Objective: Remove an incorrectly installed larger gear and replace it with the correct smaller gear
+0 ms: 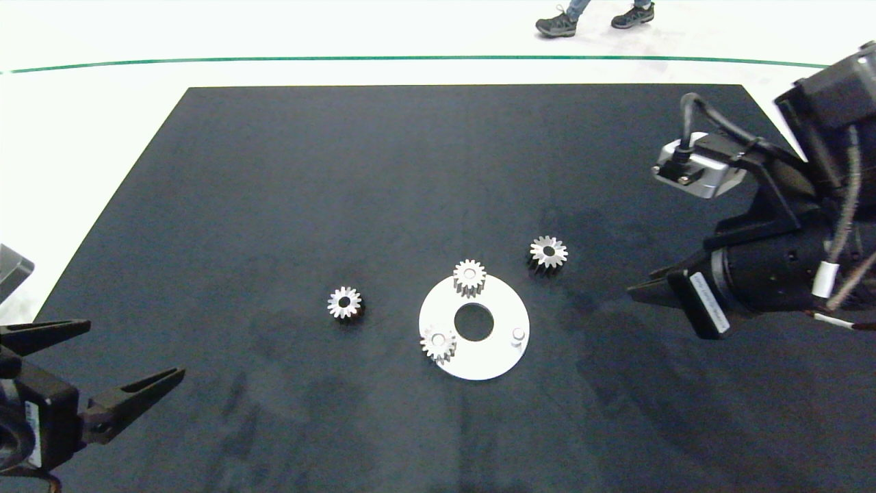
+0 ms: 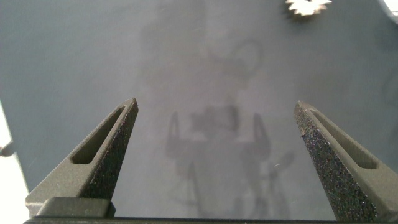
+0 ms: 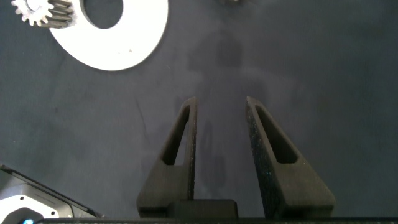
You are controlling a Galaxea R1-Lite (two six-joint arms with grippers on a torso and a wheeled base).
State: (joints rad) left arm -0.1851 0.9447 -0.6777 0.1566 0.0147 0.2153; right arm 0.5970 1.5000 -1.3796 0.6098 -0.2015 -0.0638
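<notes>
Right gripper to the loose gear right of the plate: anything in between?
No. In the head view only bare black mat separates the right gripper from the larger gear. Nothing held.

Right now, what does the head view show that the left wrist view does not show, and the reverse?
Only the head view shows the whole white disc carrying two small gears and a bare peg, the larger gear loose on the black mat, the right gripper, and a person's shoes. Only the left wrist view clearly shows the left gripper's shadow on the mat. Both show the left gripper, open and holding nothing, and probably the loose smaller gear.
</notes>
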